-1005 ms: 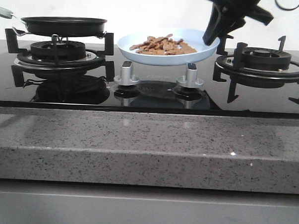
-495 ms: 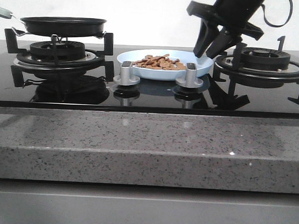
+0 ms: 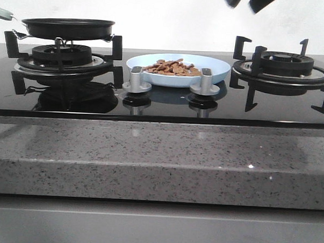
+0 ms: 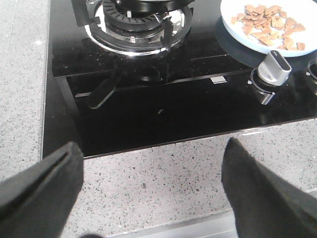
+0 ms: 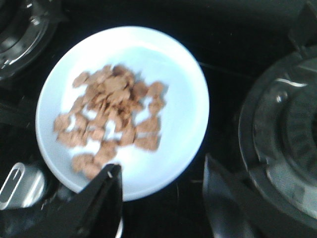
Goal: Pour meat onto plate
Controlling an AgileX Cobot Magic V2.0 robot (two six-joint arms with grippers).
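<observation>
1. Front view: plate [image 3: 177, 70] flat on the black glass stovetop [image 3: 162, 105], centred between the two burners, just behind the two silver knobs [image 3: 137, 79].
2. Meat [image 3: 172, 67] heaped in the middle of the plate, pale rim bare all round.
3. Black frying pan [image 3: 68, 27] on the left burner grate [image 3: 62, 55], well apart from the plate; right burner grate [image 3: 283, 65] bare.
4. Right hand [image 3: 248, 1] only just inside the top edge of the front view, high above the stove, touching nothing.
5. Right wrist view, blurred: right hand [image 5: 161, 198] with fingers spread apart, holding nothing, above the near rim of the plate [image 5: 183, 99]; meat [image 5: 111, 119] scattered across the plate's middle.
6. Left wrist view: left hand [image 4: 153, 198] wide open and empty over the speckled grey desk [image 4: 163, 173] at the stove's front edge; plate [image 4: 233, 22] and meat [image 4: 270, 22] at a corner of the view, one knob [image 4: 275, 69] just beside them.
</observation>
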